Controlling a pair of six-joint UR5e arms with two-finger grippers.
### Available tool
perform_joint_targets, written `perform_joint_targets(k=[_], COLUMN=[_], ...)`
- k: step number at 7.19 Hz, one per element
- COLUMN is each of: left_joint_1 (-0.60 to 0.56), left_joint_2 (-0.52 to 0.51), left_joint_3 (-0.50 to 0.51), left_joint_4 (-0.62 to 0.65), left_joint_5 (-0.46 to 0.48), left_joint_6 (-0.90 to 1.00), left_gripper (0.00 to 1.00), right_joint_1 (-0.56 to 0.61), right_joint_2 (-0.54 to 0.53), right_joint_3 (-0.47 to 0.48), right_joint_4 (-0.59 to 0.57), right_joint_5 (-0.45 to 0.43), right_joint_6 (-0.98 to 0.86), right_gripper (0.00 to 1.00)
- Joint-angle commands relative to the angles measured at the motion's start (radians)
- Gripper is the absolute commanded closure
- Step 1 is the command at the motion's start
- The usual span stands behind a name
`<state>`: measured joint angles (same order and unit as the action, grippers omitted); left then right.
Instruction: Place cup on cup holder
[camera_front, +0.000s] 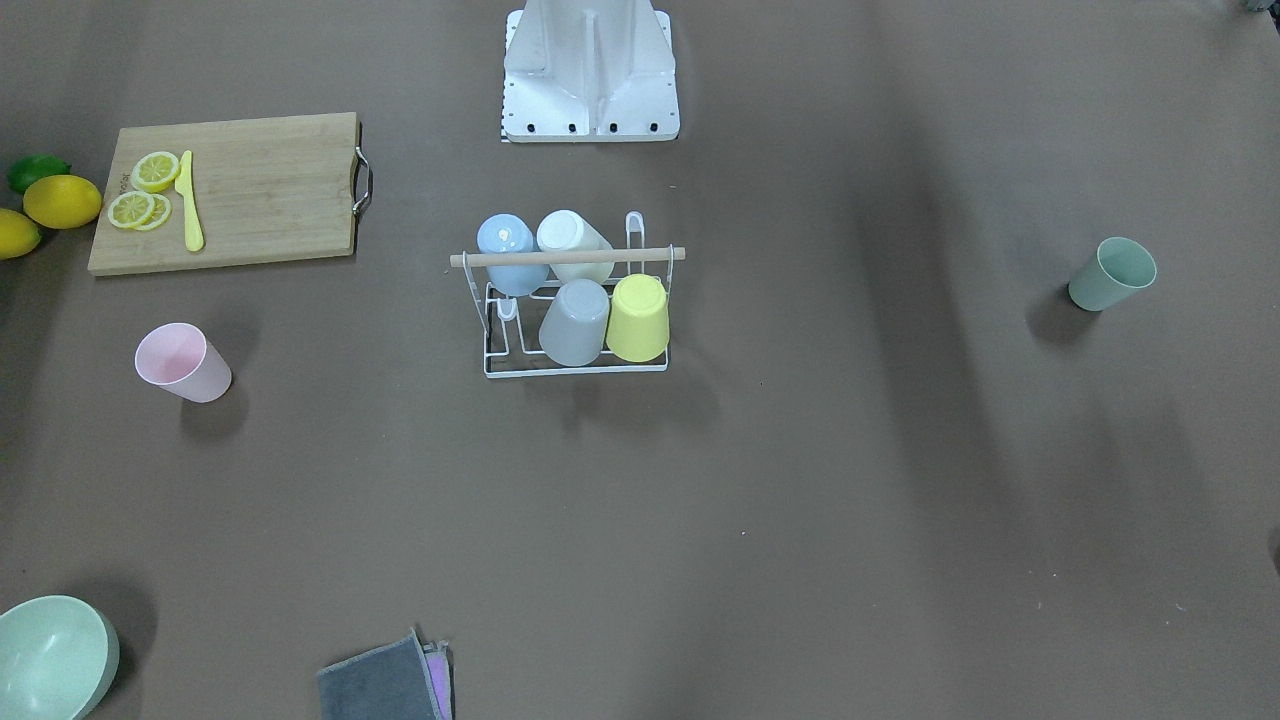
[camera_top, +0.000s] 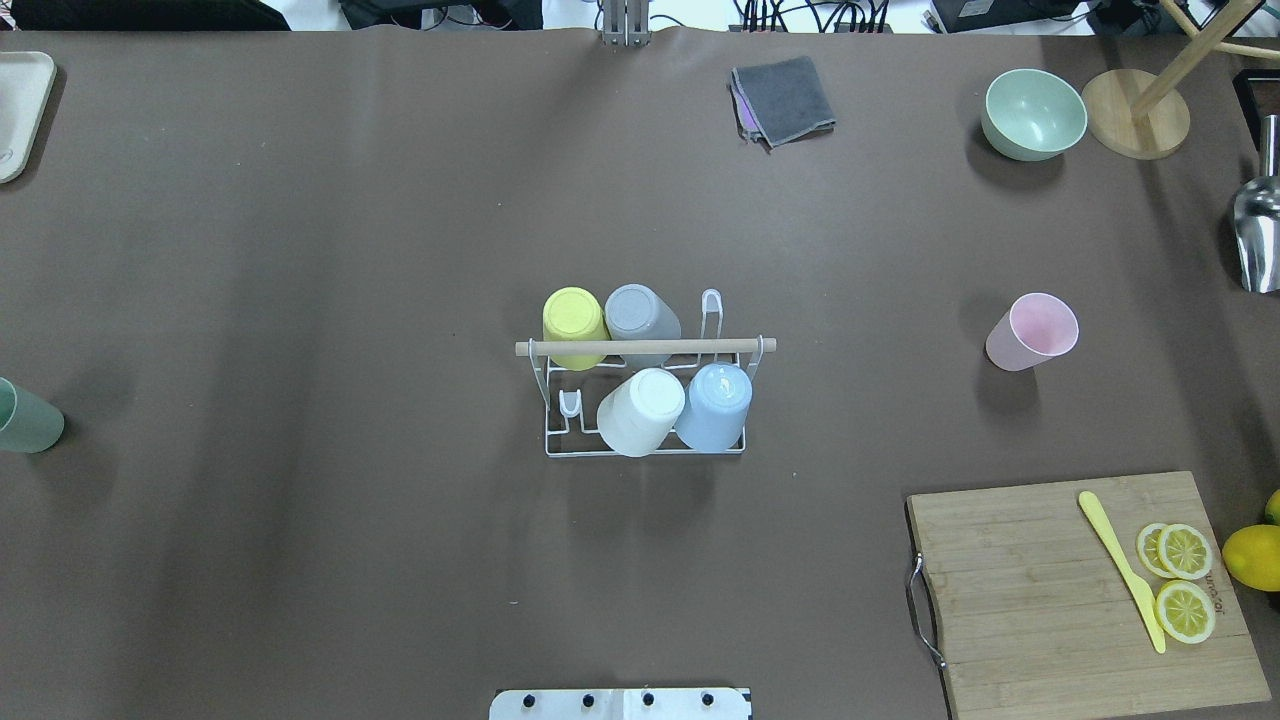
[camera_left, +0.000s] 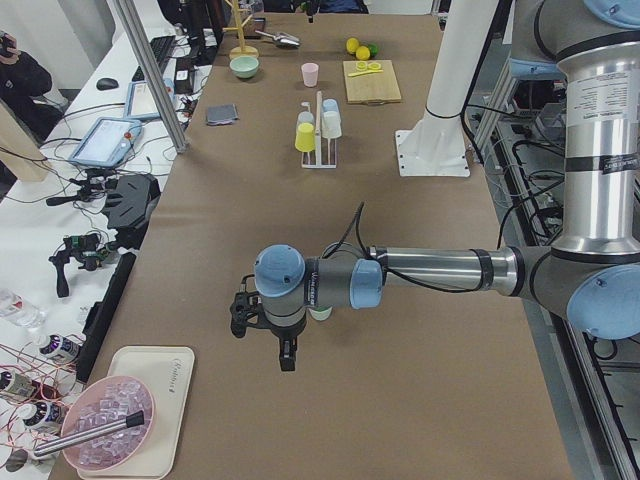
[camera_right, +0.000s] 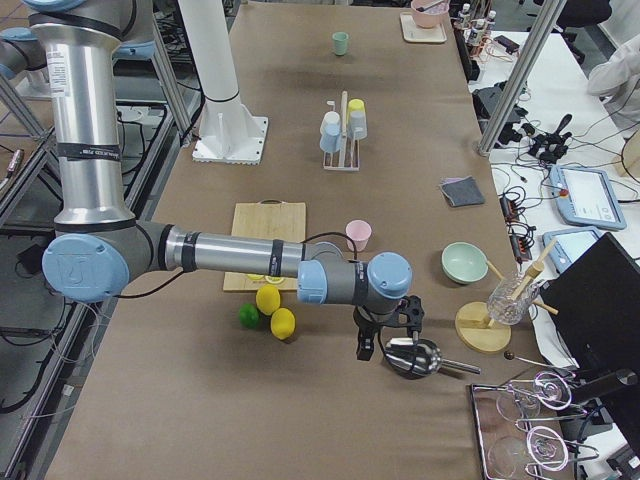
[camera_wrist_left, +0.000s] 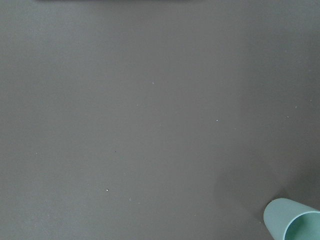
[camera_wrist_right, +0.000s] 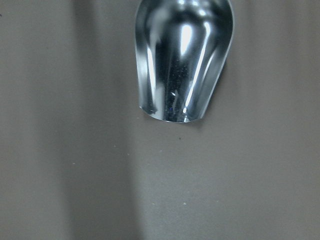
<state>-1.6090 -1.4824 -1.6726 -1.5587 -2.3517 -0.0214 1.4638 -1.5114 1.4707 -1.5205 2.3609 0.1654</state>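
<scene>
The white wire cup holder (camera_front: 570, 257) with a wooden rod handle stands mid-table, also in the overhead view (camera_top: 645, 347). Several upturned cups sit on its prongs: blue, white, grey and yellow. A pink cup (camera_top: 1030, 332) stands upright to the robot's right. A green cup (camera_top: 25, 420) stands at the far left and shows in the left wrist view's lower right corner (camera_wrist_left: 292, 225). My left gripper (camera_left: 265, 335) hovers next to the green cup. My right gripper (camera_right: 385, 335) hovers over a metal scoop (camera_wrist_right: 182, 60). I cannot tell whether either is open or shut.
A wooden cutting board (camera_top: 1090, 590) holds lemon slices and a yellow knife (camera_top: 1120, 565), with whole lemons (camera_front: 62, 200) beside it. A green bowl (camera_top: 1035, 112), a grey cloth (camera_top: 785, 97), a wooden stand (camera_top: 1135, 125) and a white tray (camera_top: 20, 110) lie along the far edge.
</scene>
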Motion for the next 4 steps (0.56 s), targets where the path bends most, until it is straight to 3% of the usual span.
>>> perform_joint_targets(k=[1, 4], left_joint_1=[-0.002, 0.0], left_joint_2=[0.005, 0.001], left_joint_3=[-0.002, -0.007], left_joint_4=[-0.006, 0.002], left_joint_5=[-0.003, -0.003], left_joint_6=[0.004, 0.004], left_gripper=[0.02, 0.02], right_joint_1=[-0.065, -0.144], right_joint_2=[0.034, 0.056], right_joint_3=[0.008, 0.014], right_joint_4=[-0.017, -0.017], right_joint_5=[0.024, 0.069], right_joint_6=[0.081, 0.213], right_gripper=[0.0, 0.0])
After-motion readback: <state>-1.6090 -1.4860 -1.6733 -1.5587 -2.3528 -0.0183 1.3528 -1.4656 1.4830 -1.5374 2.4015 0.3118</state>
